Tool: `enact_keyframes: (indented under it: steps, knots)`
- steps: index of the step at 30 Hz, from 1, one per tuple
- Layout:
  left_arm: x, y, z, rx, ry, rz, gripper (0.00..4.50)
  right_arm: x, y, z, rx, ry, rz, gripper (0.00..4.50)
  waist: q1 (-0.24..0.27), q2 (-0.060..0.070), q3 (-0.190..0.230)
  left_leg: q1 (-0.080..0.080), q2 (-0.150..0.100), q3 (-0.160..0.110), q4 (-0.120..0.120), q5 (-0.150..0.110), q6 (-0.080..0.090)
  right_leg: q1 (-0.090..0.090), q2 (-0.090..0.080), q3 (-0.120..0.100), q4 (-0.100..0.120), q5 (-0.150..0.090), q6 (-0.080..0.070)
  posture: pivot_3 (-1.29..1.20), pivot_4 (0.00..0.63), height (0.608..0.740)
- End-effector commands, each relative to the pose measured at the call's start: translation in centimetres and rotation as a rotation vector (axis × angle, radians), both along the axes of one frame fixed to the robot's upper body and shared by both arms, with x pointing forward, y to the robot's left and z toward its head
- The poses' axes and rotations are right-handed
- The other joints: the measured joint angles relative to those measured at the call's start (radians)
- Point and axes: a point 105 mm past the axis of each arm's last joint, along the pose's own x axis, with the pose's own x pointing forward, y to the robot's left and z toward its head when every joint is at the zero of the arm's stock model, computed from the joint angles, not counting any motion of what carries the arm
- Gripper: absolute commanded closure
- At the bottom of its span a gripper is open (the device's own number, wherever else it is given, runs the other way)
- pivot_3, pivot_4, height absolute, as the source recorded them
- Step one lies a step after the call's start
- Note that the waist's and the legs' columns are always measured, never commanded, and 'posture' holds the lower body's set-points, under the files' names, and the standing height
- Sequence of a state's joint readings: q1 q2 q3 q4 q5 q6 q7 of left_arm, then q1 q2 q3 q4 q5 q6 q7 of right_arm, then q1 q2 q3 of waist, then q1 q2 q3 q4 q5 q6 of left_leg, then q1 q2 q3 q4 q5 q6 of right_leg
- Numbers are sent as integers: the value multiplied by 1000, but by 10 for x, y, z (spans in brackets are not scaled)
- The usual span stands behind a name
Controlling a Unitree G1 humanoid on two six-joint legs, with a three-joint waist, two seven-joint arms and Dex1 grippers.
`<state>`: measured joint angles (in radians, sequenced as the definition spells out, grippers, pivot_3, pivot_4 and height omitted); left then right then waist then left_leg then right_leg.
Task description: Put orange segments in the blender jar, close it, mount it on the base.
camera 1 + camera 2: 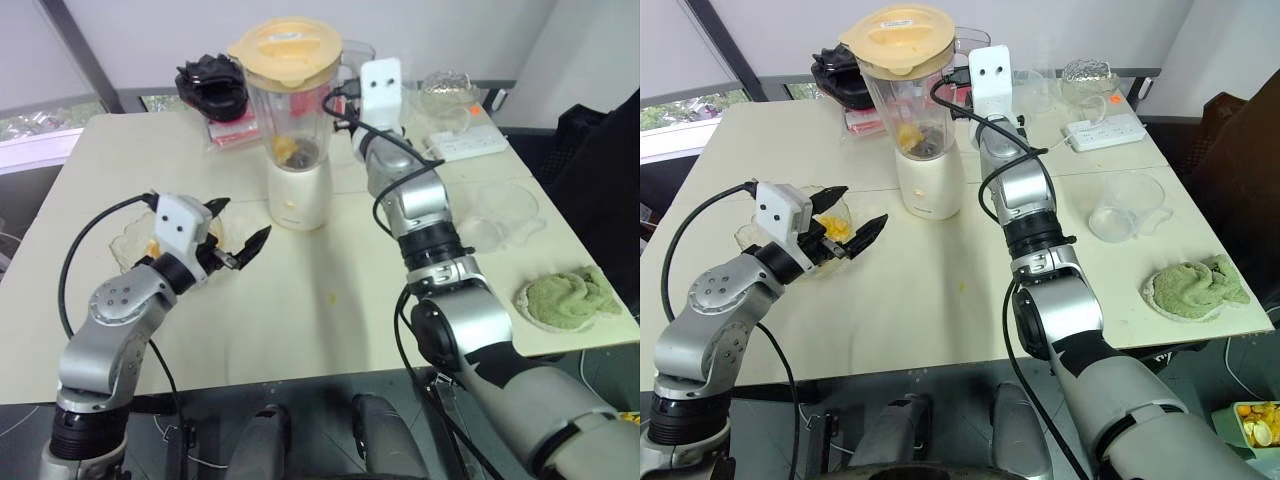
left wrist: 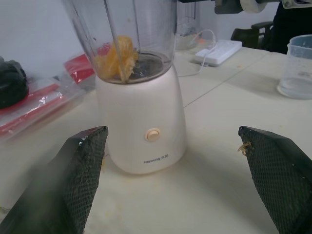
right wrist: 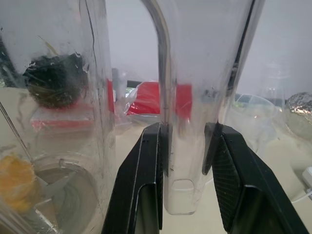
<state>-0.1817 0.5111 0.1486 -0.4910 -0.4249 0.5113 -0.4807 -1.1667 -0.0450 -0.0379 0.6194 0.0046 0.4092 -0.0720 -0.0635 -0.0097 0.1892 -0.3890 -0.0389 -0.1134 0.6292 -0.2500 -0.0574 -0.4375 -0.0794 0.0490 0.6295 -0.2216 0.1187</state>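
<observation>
The jar (image 1: 290, 110) is sitting on the base (image 1: 297, 195), lid (image 1: 287, 50) on, segments (image 2: 117, 58) lying just above the base. The right hand (image 3: 186, 161) is clamping the handle (image 3: 187, 97) above and right of the base. The left hand (image 1: 240, 222) is hanging wide open and empty, left of the base, over the table (image 1: 300, 320). Judging the jar rigid, smooth-walled and top-heavy, so the handle is looking like the safest hold.
</observation>
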Motion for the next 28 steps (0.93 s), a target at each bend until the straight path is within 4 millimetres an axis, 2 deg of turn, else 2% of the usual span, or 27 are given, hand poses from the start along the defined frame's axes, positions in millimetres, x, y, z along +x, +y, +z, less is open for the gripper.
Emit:
enact_keyframes:
  steps: [1,4,8,11,14,18,20,23,28]
  knots:
    - [-2,-3,11,-5,-51,-15,0,1,-6,-14,-35,31,-9,1822,0,0,0,0,0,0,0,0,0,0,0,0,0,0,0,0,150,740]
    - [-1,-4,11,-7,-50,-18,0,1,-10,-17,-44,34,-12,254,-4,0,0,0,0,0,0,0,0,-1,0,0,0,0,0,0,150,740]
    - [-1,-4,11,-27,-40,-18,0,-5,-20,-26,-51,47,3,254,-6,0,0,-1,0,0,0,0,0,-1,0,0,1,0,0,0,150,740]
    - [-1,-1,12,-39,-33,-11,0,-20,-25,-32,-77,34,114,254,-3,0,0,-1,0,0,0,0,0,-1,0,0,0,0,0,0,150,740]
    - [-3,2,12,-34,-32,-2,0,-47,-29,-30,-133,-17,285,254,3,0,0,-2,0,0,1,0,0,-1,0,0,0,0,0,0,150,740]
    - [-6,10,12,-26,-22,13,0,-105,-54,-27,-223,-33,575,254,14,0,1,-2,0,0,1,0,0,-1,0,0,-1,0,1,0,150,740]
    - [-9,13,12,-20,-17,20,0,-124,-71,-28,-252,10,648,254,16,0,1,-1,0,1,2,0,0,0,0,0,-1,0,1,0,150,740]
    - [-13,15,12,-13,-16,25,0,-141,-87,-25,-238,52,699,254,17,-1,1,3,1,1,2,0,0,4,0,0,-2,-1,0,0,150,740]
    - [-20,19,14,-4,-7,32,0,-158,-104,-23,-195,116,742,254,21,-2,2,8,1,1,3,0,0,11,0,0,-2,-3,-3,0,150,740]
